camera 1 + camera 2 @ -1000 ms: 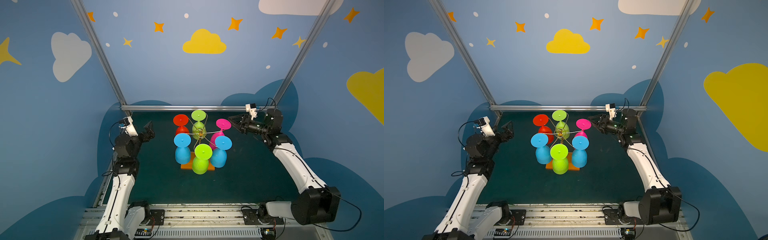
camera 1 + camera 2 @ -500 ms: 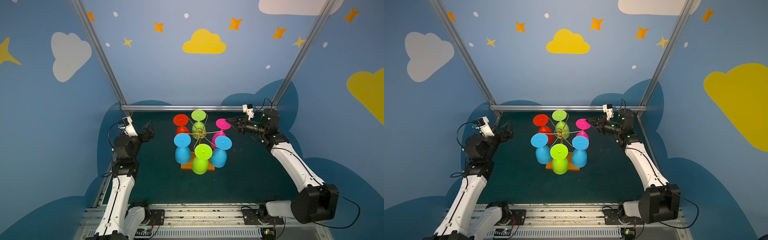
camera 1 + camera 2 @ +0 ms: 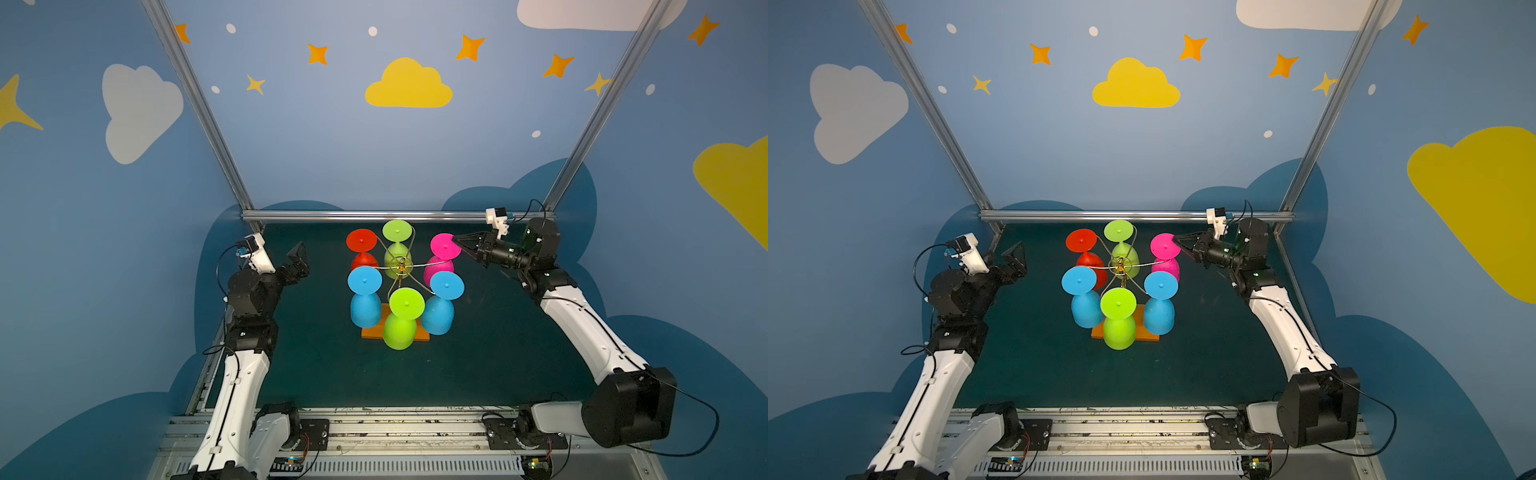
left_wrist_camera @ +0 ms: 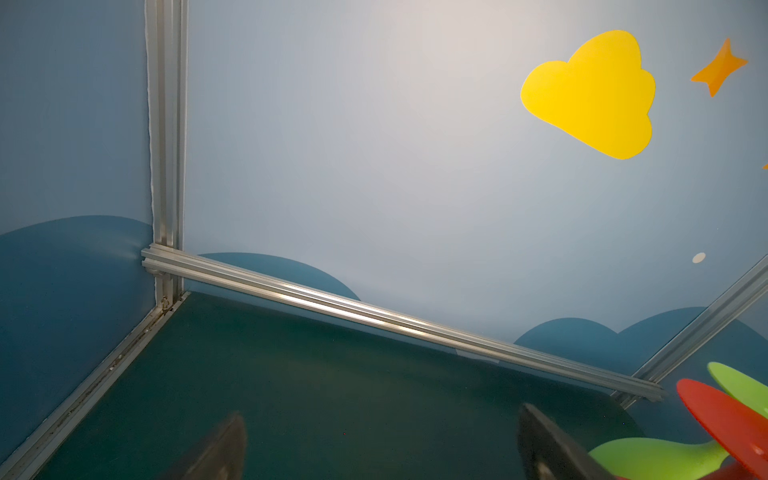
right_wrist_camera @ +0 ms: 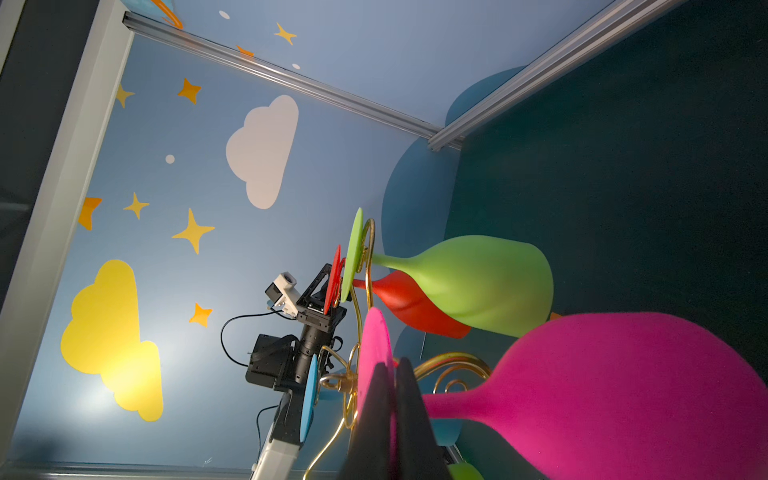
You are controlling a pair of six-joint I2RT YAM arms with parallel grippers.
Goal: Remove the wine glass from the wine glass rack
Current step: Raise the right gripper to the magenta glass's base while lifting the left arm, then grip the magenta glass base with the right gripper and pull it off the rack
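**A:** Right gripper [image 3: 456,241] update. A moment ago it was spread and sat off to the right of the rack [image 3: 401,267]. We've since moved it in and pressed it together.

**B:** On what?

**A:** The rim of the pink glass [image 3: 444,246], at its foot, as far as we can tell. In the right wrist view a pink sliver shows between the fingers [image 5: 411,415].

**B:** Where's the glass?

**A:** Hanging upside down on its wire arm, just right of centre in both top views. Not lifted yet.

**B:** Left gripper [image 3: 298,258]?

**A:** Spread wide with nothing in it, at the left of the frame, well apart from the rack.

**B:** So we have the grasp. Next we slide the foot inward along the arm. We should watch the blue glass [image 3: 445,291] just below it, and the scroll tip.
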